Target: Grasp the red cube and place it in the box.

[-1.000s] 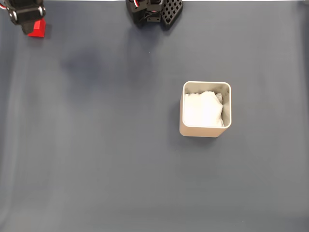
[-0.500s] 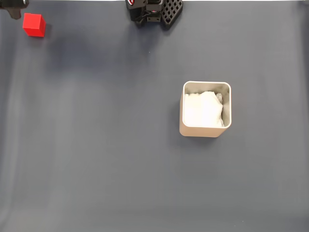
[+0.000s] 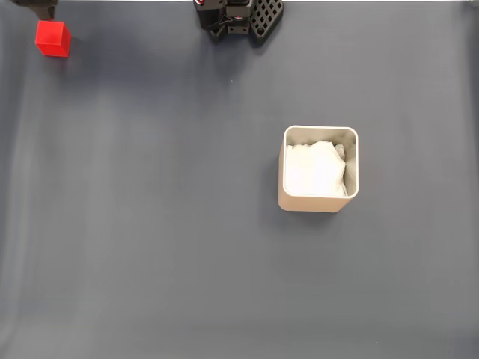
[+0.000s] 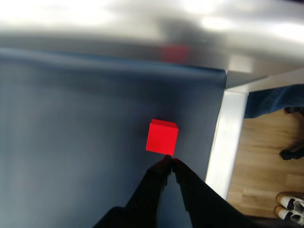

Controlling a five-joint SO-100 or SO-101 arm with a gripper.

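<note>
The cube (image 3: 53, 39) sits free at the far left corner of the dark surface (image 3: 187, 224) in the fixed view, well apart from the box (image 3: 319, 169), which stands right of centre with white lining inside. In the wrist view the tool (image 4: 168, 161) hangs just short of the cube (image 4: 162, 137), its two dark fingers pressed together at the tips and holding nothing. The tips appear to be at or just touching the cube's near edge; whether they make contact cannot be told.

The step in hand looks like the grasp itself, with the carry to the box not yet begun. To do it well, the tool should spread its fingers wider than the cube before moving in; pushed forward while pressed together, it would likely shove the cube away. The cube lies close to the surface's right edge (image 4: 223, 142) in the wrist view, with floor beyond, so a nudge that way could cost the cube. The cube sits slightly turned relative to the fingers, so a small wrist roll to meet two flat opposite faces would give a steadier pinch than catching corners. Descending low enough to grip at mid-height should help.
</note>
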